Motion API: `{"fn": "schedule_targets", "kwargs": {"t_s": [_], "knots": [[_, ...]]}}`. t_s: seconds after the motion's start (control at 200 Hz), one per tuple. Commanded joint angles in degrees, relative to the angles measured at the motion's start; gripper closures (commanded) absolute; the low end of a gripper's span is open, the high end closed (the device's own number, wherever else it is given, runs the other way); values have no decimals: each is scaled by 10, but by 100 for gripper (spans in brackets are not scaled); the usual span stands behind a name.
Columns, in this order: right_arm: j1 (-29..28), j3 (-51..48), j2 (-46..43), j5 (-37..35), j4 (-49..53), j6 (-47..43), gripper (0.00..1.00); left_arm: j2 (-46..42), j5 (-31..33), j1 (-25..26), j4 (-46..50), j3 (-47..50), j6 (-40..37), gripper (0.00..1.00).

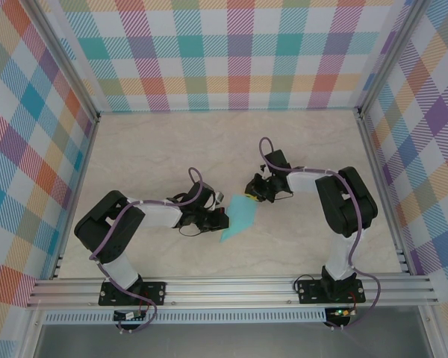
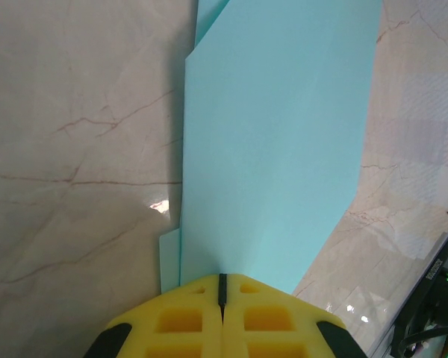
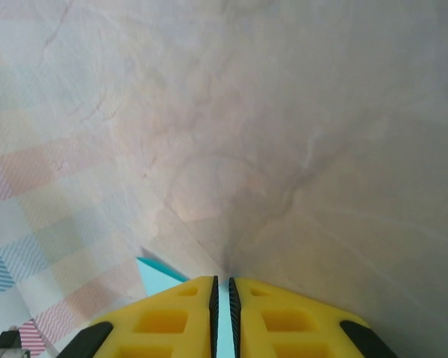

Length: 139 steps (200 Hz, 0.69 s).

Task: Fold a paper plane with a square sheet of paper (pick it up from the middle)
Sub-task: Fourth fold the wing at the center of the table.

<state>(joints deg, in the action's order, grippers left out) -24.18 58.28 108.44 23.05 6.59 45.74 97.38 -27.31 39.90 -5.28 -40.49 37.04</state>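
The turquoise sheet of paper (image 1: 237, 219), folded into a long layered strip with slanted ends, sits between the two arms just above the tabletop. My left gripper (image 1: 221, 217) is shut on its near-left edge. In the left wrist view the yellow fingers (image 2: 187, 321) meet at the left gripper (image 2: 222, 277), and the paper (image 2: 276, 149) runs away from them with a second layer showing at its left edge. My right gripper (image 1: 253, 192) is at the paper's far end. In its wrist view the right gripper (image 3: 221, 282) has its jaws a narrow slit apart, with the paper (image 3: 160, 276) showing below and through the slit.
Pale marble tabletop (image 1: 172, 149) inside walls of checked cloth (image 1: 231, 52). An aluminium rail (image 1: 231, 289) runs along the near edge by the arm bases. A dark bracket (image 2: 433, 283) of the right arm shows at the right of the left wrist view.
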Motion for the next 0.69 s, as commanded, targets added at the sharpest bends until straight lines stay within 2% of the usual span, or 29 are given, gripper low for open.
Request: {"fn": "schedule_targets", "kwargs": {"t_s": [0.0,0.195,0.425,0.59,0.69], "knots": [[12,14,17,-53,25,-20,84,36,89,4,100,41,-13,100],[14,15,-17,-46,25,-32,83,31,89,4,100,42,-14,100],[9,-27,-170,-38,11,-68,78,28,89,4,99,40,-14,100],[-26,-88,-307,-67,-19,-123,55,26,89,4,102,38,-14,100],[-46,-117,-342,-109,-12,-158,43,22,92,4,102,38,-15,100]]}}
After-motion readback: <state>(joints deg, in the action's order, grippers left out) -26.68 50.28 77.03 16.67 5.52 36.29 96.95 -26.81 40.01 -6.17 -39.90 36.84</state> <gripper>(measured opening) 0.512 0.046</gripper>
